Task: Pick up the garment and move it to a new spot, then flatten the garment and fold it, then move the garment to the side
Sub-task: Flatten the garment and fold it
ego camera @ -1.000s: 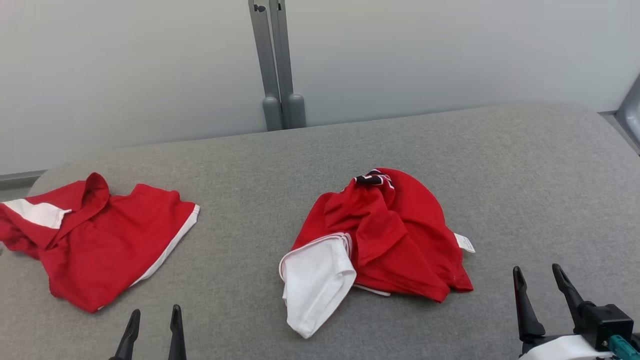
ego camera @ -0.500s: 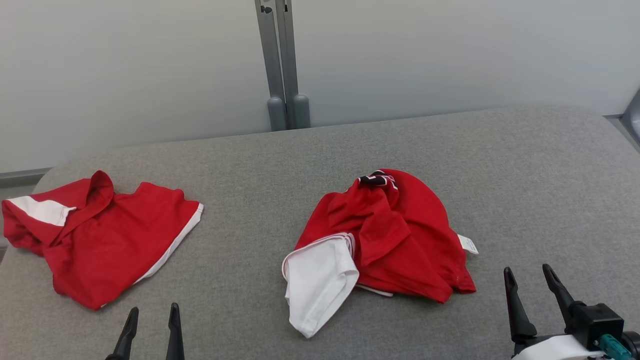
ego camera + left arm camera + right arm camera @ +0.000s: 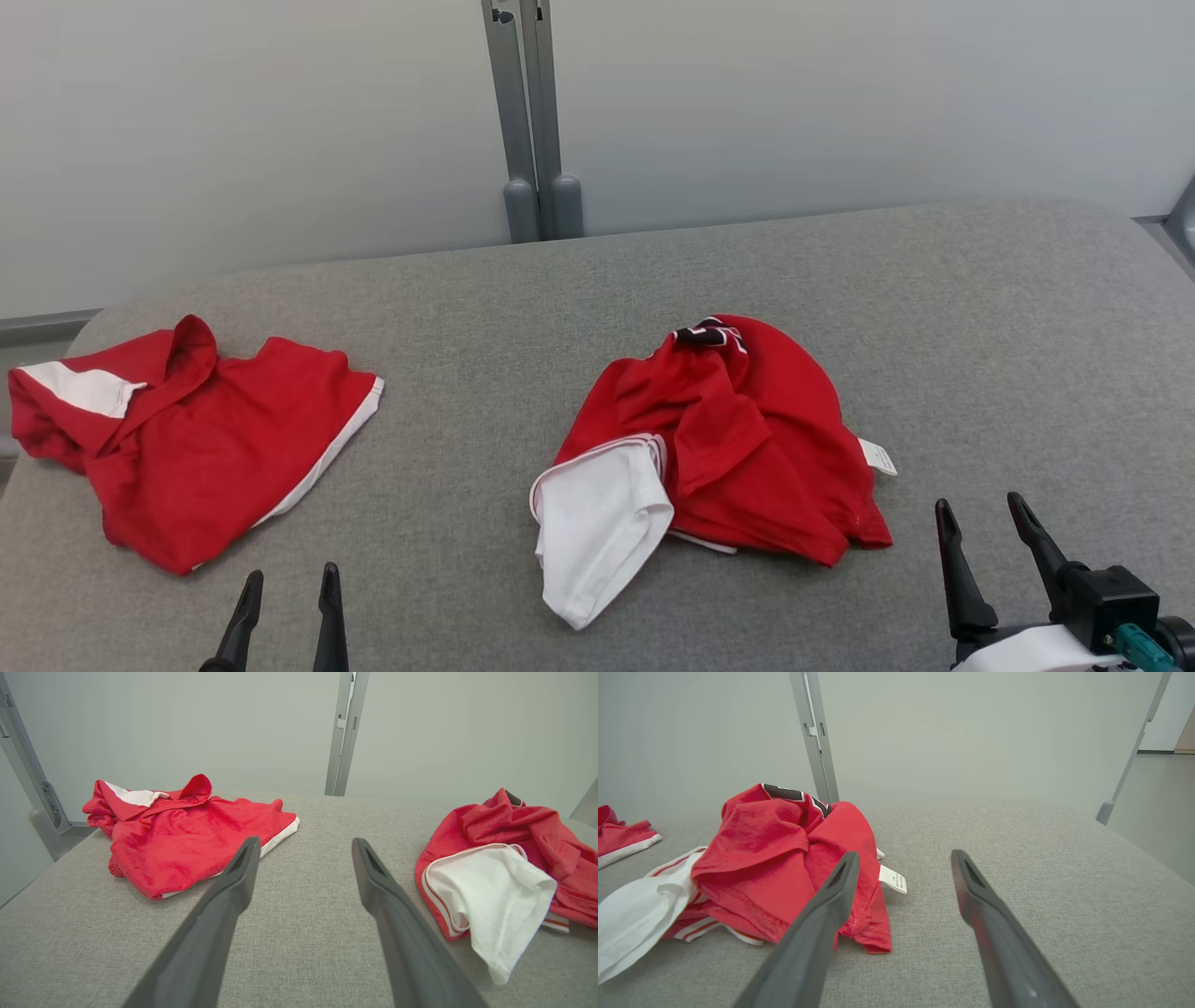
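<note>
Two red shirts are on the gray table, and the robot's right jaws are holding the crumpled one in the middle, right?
Not quite. The right jaws hold nothing: they stand open, apart from the middle shirt, off its lower right side, as the head view shows. The rest is right: two red shirts lie on the gray table, with the other shirt at the left.

The grey table (image 3: 980, 327) has free room at 3 o'clock. A crumpled red shirt (image 3: 747, 439) blocks the middle, and a second red shirt (image 3: 205, 448) blocks 9 o'clock.
</note>
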